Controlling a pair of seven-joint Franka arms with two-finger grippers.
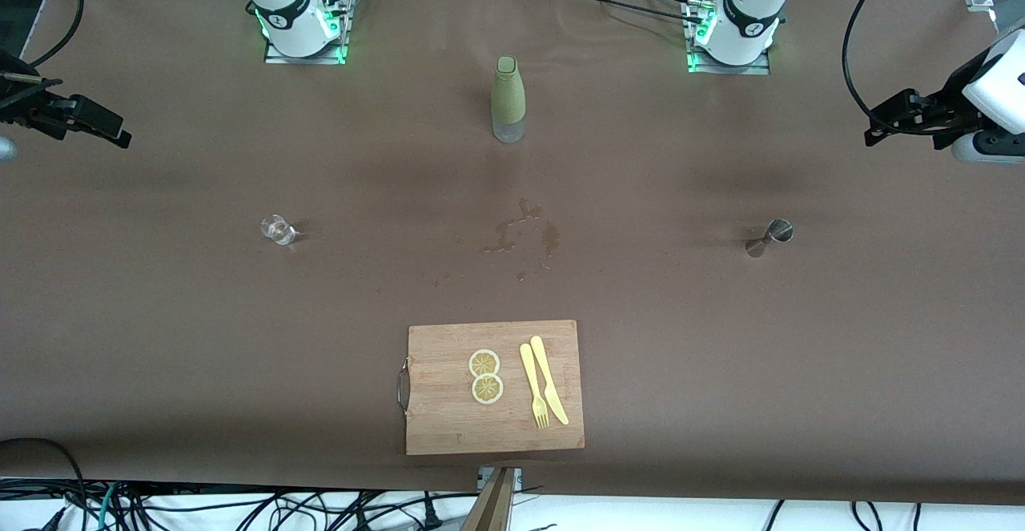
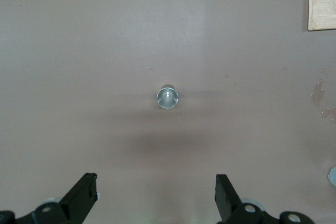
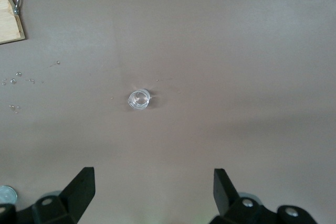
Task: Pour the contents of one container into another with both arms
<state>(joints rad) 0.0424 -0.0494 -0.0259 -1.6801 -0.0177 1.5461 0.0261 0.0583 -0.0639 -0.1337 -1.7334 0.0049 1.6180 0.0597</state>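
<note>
On the table: a small clear glass stands toward the right arm's end, a metal jigger toward the left arm's end, and a green-sleeved bottle between the two bases, farther from the front camera than both.
Left gripper: held in the air over the left arm's end of the table, jaws spread wide with nothing between them; its open fingers are seen in the left wrist view.
Right gripper: held in the air over the right arm's end of the table, jaws likewise apart and empty; its fingers are seen in the right wrist view.
Key relation: each vessel is seen ahead of and below its own gripper, centred between the fingers in that wrist view; the jigger is seen mouth-up for the left arm, the glass mouth-up for the right arm.
Long axis: both vessels are judged upright, so a sideways grasp around the body would be called for.
Nearer arm: the left arm is nearer the jigger, the right arm nearer the glass; the bottle lies about midway.
Other items: a wooden cutting board lies nearest the front camera, bearing two lemon slices, a yellow fork and a yellow knife; wet spots mark the cloth at mid-table.
Writing: no brand, label or legible text is made out on any object.
Progress: nothing is grasped yet; pouring is judged not begun.
</note>
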